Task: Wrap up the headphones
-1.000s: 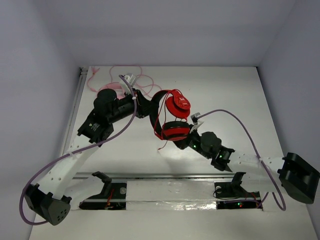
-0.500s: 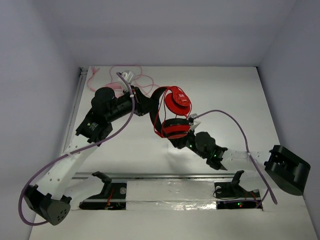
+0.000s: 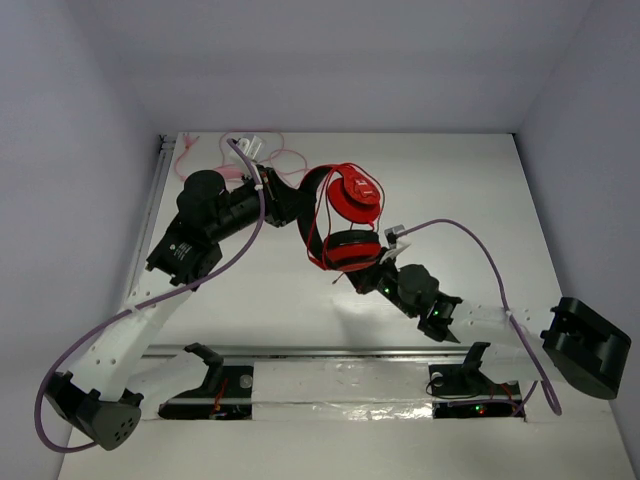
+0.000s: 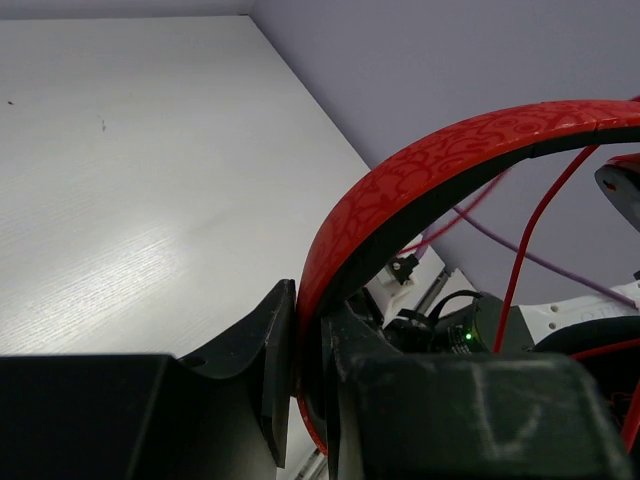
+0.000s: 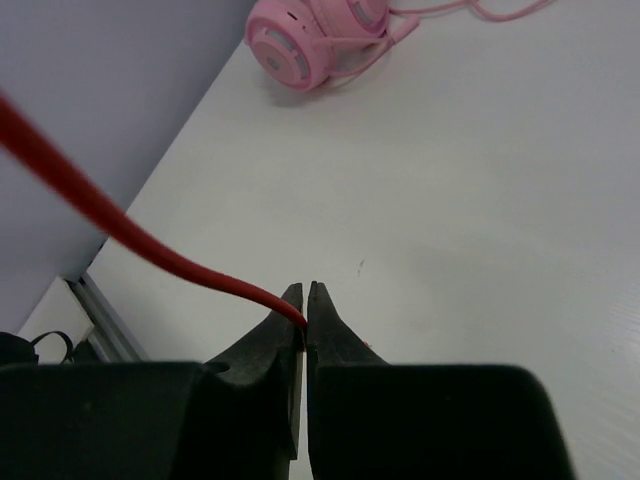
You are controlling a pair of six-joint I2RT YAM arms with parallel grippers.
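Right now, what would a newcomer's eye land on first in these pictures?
The red headphones, held between both arms in the middle of the top view: the left gripper is clamped on their headband, while the right gripper pinches the thin red cable. Pink headphones lie near the far left corner of the table.

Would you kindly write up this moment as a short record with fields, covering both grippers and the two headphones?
left gripper: fingers shut on the headband of the red headphones
right gripper: fingers shut on the thin red cable
red headphones state: appear lifted off the table, with cable strands running over the ear cups
pink headphones: lying near the table's far left corner, neither gripper touching them
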